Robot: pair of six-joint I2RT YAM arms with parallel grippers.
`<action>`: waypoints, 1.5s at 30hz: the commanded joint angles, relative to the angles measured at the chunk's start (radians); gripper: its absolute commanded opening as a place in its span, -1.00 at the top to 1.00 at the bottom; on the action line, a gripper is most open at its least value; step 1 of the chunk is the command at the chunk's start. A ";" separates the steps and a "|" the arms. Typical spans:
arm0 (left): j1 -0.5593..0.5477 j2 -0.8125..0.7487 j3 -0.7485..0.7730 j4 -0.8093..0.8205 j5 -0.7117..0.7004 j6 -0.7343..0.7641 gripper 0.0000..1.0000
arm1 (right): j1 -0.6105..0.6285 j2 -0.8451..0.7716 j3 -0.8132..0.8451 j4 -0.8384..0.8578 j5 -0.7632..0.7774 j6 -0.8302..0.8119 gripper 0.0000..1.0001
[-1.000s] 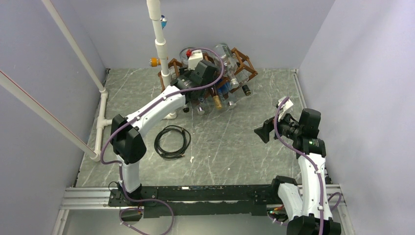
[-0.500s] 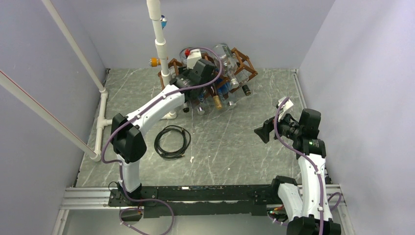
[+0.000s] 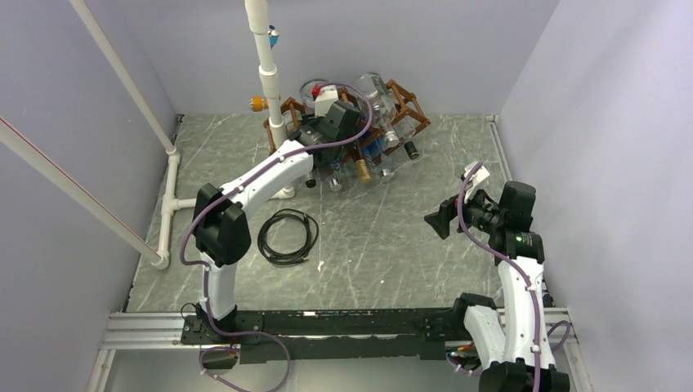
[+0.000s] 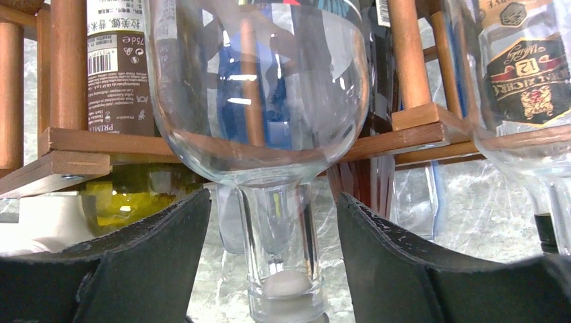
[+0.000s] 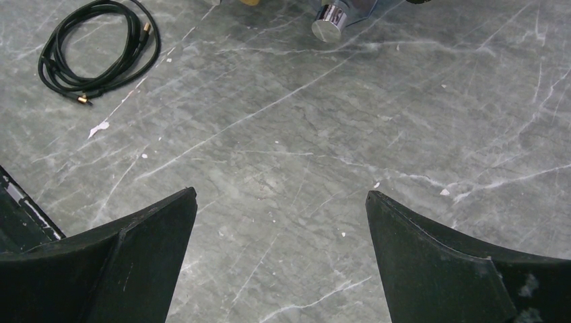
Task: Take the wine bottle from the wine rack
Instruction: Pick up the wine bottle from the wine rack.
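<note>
The dark brown wooden wine rack (image 3: 407,104) stands at the back of the table with several bottles in its cells; its slats also show in the left wrist view (image 4: 87,141). A clear glass wine bottle (image 4: 259,87) lies in a cell, its neck (image 4: 279,249) pointing toward the camera. My left gripper (image 4: 275,222) is open with the neck between its fingers (image 4: 155,256), gaps on both sides. In the top view my left gripper (image 3: 315,131) is at the rack's front left. My right gripper (image 3: 435,219) is open and empty over the table, far from the rack.
A white PVC pipe post (image 3: 266,69) stands left of the rack. A coiled black cable (image 3: 287,237) lies on the grey marbled table (image 3: 384,245), also in the right wrist view (image 5: 94,50). A green bottle (image 4: 131,202) and a labelled clear bottle (image 4: 532,74) flank the clear one.
My left arm has pushed a little further toward the rack, its elbow moving right. The right arm has not moved.
</note>
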 commanded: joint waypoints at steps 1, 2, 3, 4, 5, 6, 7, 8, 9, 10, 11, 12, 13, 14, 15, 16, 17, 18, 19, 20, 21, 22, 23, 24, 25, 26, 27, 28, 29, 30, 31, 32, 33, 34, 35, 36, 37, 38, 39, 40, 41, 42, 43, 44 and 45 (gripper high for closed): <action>0.003 -0.006 0.004 0.065 0.003 0.016 -0.46 | 0.008 -0.009 -0.001 0.041 0.008 0.002 -1.00; 0.004 -0.004 0.002 0.069 0.004 0.016 -0.45 | 0.009 -0.008 -0.001 0.041 0.008 0.003 -1.00; 0.005 -0.003 0.001 0.073 0.006 0.015 -0.44 | 0.010 -0.009 0.000 0.041 0.009 0.003 -0.99; 0.006 -0.001 0.000 0.075 0.008 0.014 -0.43 | 0.011 -0.009 -0.001 0.041 0.010 0.002 -0.99; 0.006 0.001 0.001 0.077 0.010 0.013 -0.43 | 0.012 -0.008 -0.001 0.041 0.011 0.001 -1.00; 0.008 0.003 0.001 0.079 0.010 0.011 -0.42 | 0.013 -0.007 -0.001 0.041 0.011 0.001 -0.99; 0.008 0.006 0.003 0.077 0.009 0.008 -0.41 | 0.013 -0.007 -0.001 0.041 0.012 0.001 -0.99; 0.008 0.008 0.003 0.077 0.008 0.006 -0.40 | 0.013 -0.007 0.000 0.041 0.013 0.001 -1.00; 0.009 0.009 0.001 0.078 0.010 0.006 -0.39 | 0.014 -0.007 -0.001 0.041 0.014 0.001 -0.99; 0.009 0.011 0.001 0.078 0.010 0.005 -0.38 | 0.016 -0.006 -0.001 0.041 0.015 0.001 -0.99; 0.010 0.013 0.001 0.078 0.010 0.003 -0.37 | 0.015 -0.006 -0.001 0.041 0.015 0.001 -0.99; 0.011 0.014 0.001 0.078 0.013 0.002 -0.36 | 0.016 -0.006 0.000 0.041 0.016 0.001 -0.99; 0.012 0.017 0.001 0.077 0.014 0.001 -0.35 | 0.016 -0.006 -0.001 0.042 0.017 0.001 -0.99; 0.013 0.018 0.001 0.075 0.015 0.000 -0.34 | 0.016 -0.006 -0.001 0.042 0.017 0.001 -0.99; 0.014 0.020 0.001 0.076 0.017 -0.001 -0.32 | 0.016 -0.006 -0.001 0.042 0.019 0.001 -1.00; 0.015 0.022 0.000 0.076 0.019 -0.002 -0.31 | 0.016 -0.005 -0.001 0.042 0.019 0.001 -0.99; 0.015 0.023 -0.001 0.076 0.020 -0.004 -0.29 | 0.017 -0.006 0.000 0.042 0.019 0.001 -1.00; 0.016 0.024 -0.002 0.076 0.022 -0.006 -0.28 | 0.018 -0.005 -0.001 0.043 0.020 0.001 -1.00; 0.017 0.025 -0.001 0.076 0.022 -0.006 -0.28 | 0.018 -0.006 -0.001 0.044 0.021 0.001 -0.99; 0.018 0.026 0.000 0.076 0.024 -0.007 -0.28 | 0.018 -0.006 0.000 0.044 0.020 0.001 -0.99; 0.017 0.028 0.000 0.075 0.026 -0.009 -0.27 | 0.018 -0.006 -0.002 0.044 0.020 0.001 -0.99; 0.018 0.030 0.001 0.076 0.026 -0.011 -0.27 | 0.018 -0.006 -0.002 0.044 0.021 0.001 -0.99; 0.018 0.030 0.001 0.075 0.027 -0.012 -0.27 | 0.018 -0.006 -0.003 0.044 0.022 0.001 -1.00; 0.019 0.033 0.001 0.074 0.028 -0.013 -0.26 | 0.018 -0.006 -0.003 0.044 0.023 0.001 -0.99; 0.018 0.032 0.000 0.073 0.028 -0.015 -0.25 | 0.018 -0.005 -0.002 0.044 0.024 0.001 -0.99; 0.018 0.032 -0.001 0.073 0.029 -0.017 -0.25 | 0.018 -0.006 -0.003 0.045 0.024 0.001 -1.00; 0.020 0.033 -0.002 0.075 0.030 -0.017 -0.25 | 0.018 -0.005 -0.003 0.045 0.024 0.001 -1.00; 0.020 0.032 -0.003 0.076 0.030 -0.019 -0.25 | 0.018 -0.005 -0.003 0.045 0.023 0.001 -0.99; 0.021 0.033 -0.003 0.077 0.031 -0.018 -0.24 | 0.018 -0.006 -0.003 0.045 0.024 0.001 -0.99; 0.020 0.032 -0.005 0.078 0.032 -0.019 -0.21 | 0.019 -0.006 -0.002 0.045 0.025 0.001 -1.00; 0.021 0.031 -0.006 0.080 0.033 -0.018 -0.16 | 0.018 -0.006 -0.003 0.045 0.024 0.001 -1.00; 0.021 0.029 -0.008 0.084 0.035 -0.016 -0.08 | 0.018 -0.006 -0.002 0.045 0.026 0.001 -0.99; 0.022 0.027 -0.012 0.088 0.039 -0.015 0.00 | 0.018 -0.006 -0.002 0.045 0.026 0.001 -1.00; 0.022 0.022 -0.016 0.090 0.036 -0.018 0.08 | 0.018 -0.006 -0.004 0.045 0.027 0.001 -0.99; 0.022 0.018 -0.020 0.090 0.031 -0.023 0.17 | 0.018 -0.007 -0.002 0.045 0.026 0.001 -1.00; 0.022 0.010 -0.028 0.092 0.028 -0.027 0.26 | 0.018 -0.007 -0.002 0.045 0.028 0.001 -1.00; 0.021 0.001 -0.040 0.103 0.024 -0.027 0.37 | 0.018 -0.007 -0.003 0.045 0.028 0.001 -0.99; 0.021 -0.013 -0.054 0.115 0.023 -0.023 0.50 | 0.018 -0.007 -0.004 0.045 0.030 0.001 -0.99; 0.023 -0.026 -0.069 0.128 0.023 -0.021 0.62 | 0.018 -0.008 -0.004 0.045 0.029 0.001 -1.00; 0.022 -0.037 -0.083 0.140 0.022 -0.019 0.76 | 0.018 -0.009 -0.004 0.045 0.030 0.001 -0.99; 0.023 -0.052 -0.095 0.155 0.020 -0.015 0.86 | 0.018 -0.009 -0.003 0.045 0.031 0.001 -0.99; 0.023 -0.067 -0.109 0.171 0.017 -0.009 0.98 | 0.018 -0.009 -0.004 0.045 0.031 0.001 -1.00; 0.022 -0.083 -0.124 0.188 0.013 -0.003 1.00 | 0.018 -0.009 -0.004 0.045 0.031 0.001 -0.99; 0.023 -0.102 -0.144 0.207 0.011 0.002 1.00 | 0.018 -0.009 -0.004 0.045 0.032 0.001 -1.00; 0.022 -0.132 -0.166 0.236 0.013 0.013 1.00 | 0.018 -0.009 -0.004 0.045 0.032 0.001 -1.00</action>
